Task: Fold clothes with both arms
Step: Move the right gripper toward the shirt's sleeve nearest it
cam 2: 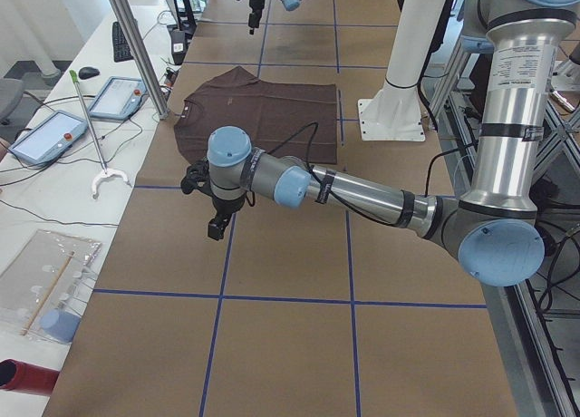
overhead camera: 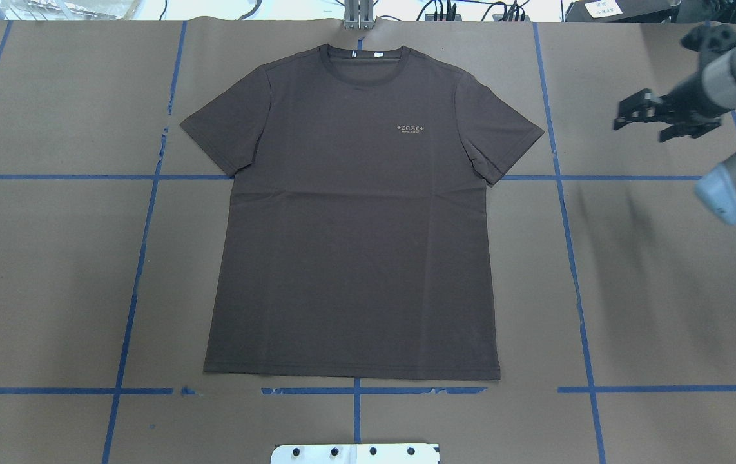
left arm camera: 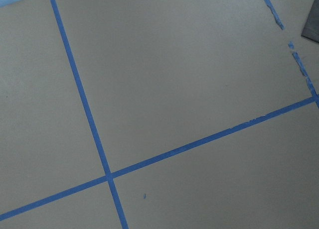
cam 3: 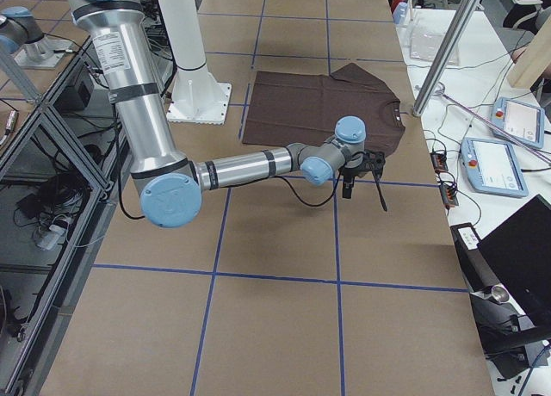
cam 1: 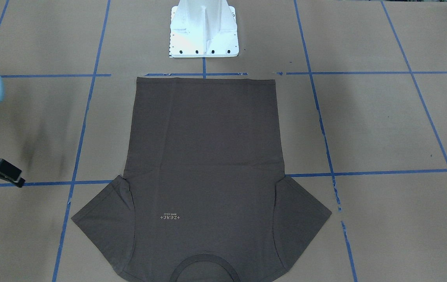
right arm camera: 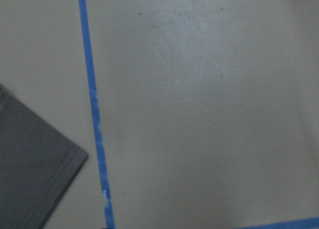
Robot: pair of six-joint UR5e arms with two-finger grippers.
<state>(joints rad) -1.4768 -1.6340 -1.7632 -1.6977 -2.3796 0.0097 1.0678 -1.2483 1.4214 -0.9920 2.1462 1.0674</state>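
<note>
The clothes are one dark brown-grey T-shirt [overhead camera: 355, 219], spread flat and face up in the middle of the table, collar toward the far edge and pale logo on the chest. My right gripper [overhead camera: 639, 129] hovers open beyond the shirt's right sleeve and holds nothing. It also shows at the left edge of the front-facing view as the right gripper [cam 1: 12, 176]. The right wrist view catches that sleeve's corner [right arm camera: 35, 174]. My left gripper [cam 2: 216, 225] hangs above bare paper off the shirt's other sleeve. I cannot tell whether it is open or shut.
Brown paper with a grid of blue tape [overhead camera: 142, 258] covers the table. The white pedestal base [cam 1: 204, 31] stands by the shirt's hem. A metal post [cam 2: 136, 45] and tablets [cam 2: 122, 95] stand on the side bench past the collar.
</note>
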